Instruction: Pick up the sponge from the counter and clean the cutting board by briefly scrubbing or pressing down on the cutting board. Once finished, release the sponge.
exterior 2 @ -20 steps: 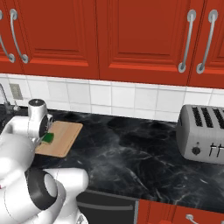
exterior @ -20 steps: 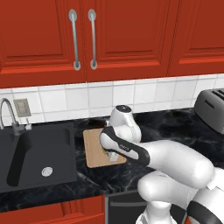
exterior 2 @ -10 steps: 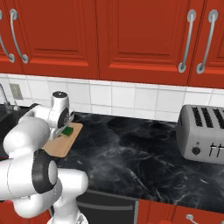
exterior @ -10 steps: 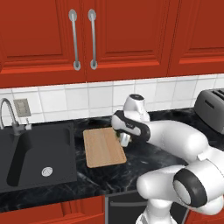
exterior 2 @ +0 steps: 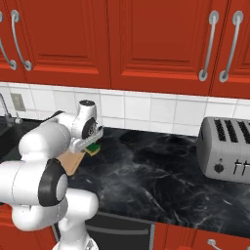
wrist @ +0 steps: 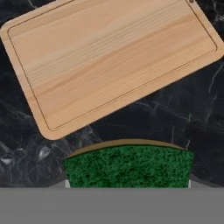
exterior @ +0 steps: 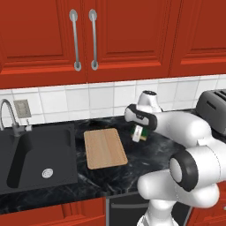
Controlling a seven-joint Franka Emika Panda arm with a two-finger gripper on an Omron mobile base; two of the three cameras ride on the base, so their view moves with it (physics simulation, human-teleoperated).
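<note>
Right now the sponge (exterior: 140, 133) is up off the counter (exterior: 145, 161), pinched in the claw (exterior: 138, 133) and hanging in the air just to the right of the cutting board (exterior: 104, 148), so the picking-up and the scrubbing look done and the release is the step in hand. From the hand's own camera the green scouring face of the sponge (wrist: 128, 167) sits at the bottom, with the tan board (wrist: 109, 59) lying bare above it across a strip of black counter (wrist: 183, 118), so the sponge is beside the board and not over it. I'd judge the next move calls for carrying the sponge sideways, away from the sink (exterior: 37, 156) side, until it is well clear of the wood, then lowering it toward the bare counter before letting go. The arm reaches forward from the base with its elbow bent, the wrist turned so the claw points down at the worktop. From the right-hand camera the claw (exterior 2: 91, 145) shows closed on the sponge (exterior 2: 93, 149), held a little above the counter at the board's (exterior 2: 72, 163) near edge, and the toaster (exterior 2: 228, 149) stands well apart on the far right.
</note>
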